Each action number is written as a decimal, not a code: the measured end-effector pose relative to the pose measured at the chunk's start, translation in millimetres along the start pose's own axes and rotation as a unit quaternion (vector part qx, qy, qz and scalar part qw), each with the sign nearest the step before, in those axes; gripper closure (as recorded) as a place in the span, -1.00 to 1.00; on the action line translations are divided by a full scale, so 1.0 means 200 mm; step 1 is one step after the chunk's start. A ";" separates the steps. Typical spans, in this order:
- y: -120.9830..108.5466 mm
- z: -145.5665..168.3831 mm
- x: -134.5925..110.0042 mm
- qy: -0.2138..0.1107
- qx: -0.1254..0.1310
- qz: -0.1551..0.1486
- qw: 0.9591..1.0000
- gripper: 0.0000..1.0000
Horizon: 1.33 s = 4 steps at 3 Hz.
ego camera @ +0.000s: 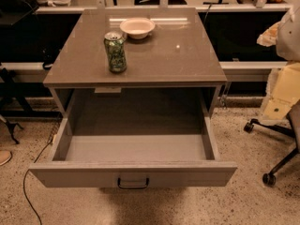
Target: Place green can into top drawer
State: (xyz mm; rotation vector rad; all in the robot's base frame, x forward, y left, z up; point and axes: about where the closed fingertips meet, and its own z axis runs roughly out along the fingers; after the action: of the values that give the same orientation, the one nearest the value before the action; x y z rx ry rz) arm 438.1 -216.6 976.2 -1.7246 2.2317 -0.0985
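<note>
The green can [115,51] stands upright on the left part of the grey cabinet top [173,55], in front of a white bowl [137,27]. The top drawer [133,149] is pulled fully open below it. Its inside is bare, and a small dark wire handle [133,183] sits at the centre of its front panel. My gripper is in view. It and a pale, bulky part of my arm [283,86] show at the right edge, well away from the can and the drawer.
Office chair wheels [268,178] and legs stand on the speckled floor at the right. A black cable [29,186] runs across the floor at the left. Dark furniture legs [11,102] stand at the far left. A ledge with clutter runs behind the cabinet.
</note>
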 end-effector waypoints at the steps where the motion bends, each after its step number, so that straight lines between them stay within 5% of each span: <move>1: 0.00 0.00 0.00 0.000 0.000 0.000 1.000 -1.00; 2: -0.07 0.05 -0.08 -0.046 0.005 0.011 0.999 -1.00; 3: -0.28 0.19 -0.33 -0.172 0.005 0.045 0.984 -1.00; 4: -0.46 0.29 -0.69 -0.301 -0.020 0.067 0.951 -1.00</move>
State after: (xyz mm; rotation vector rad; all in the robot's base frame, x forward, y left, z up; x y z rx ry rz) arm 571.5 -101.3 971.7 -1.3692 1.8813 0.4481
